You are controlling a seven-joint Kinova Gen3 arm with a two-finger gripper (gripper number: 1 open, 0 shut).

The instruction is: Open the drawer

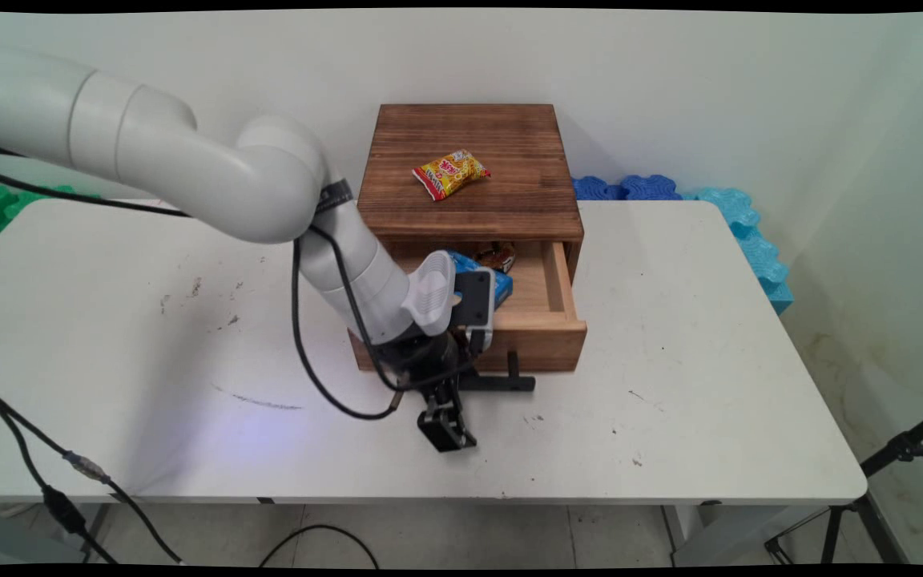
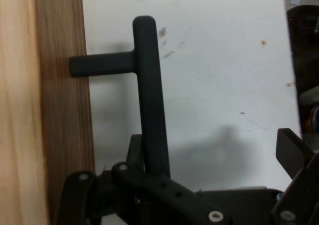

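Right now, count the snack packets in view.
3 that I can see: a yellow packet on top of the wooden box, a blue packet and a brown packet in the open drawer. The arm may hide more.

White counter (image 1: 670, 385), kinda scuffed with dark specks and a smudge left of the wooden drawer box (image 1: 473, 172). That box sits at the counter's back middle, drawer (image 1: 546, 316) pulled out toward the near edge. Nothing else sits directly on the counter besides it.
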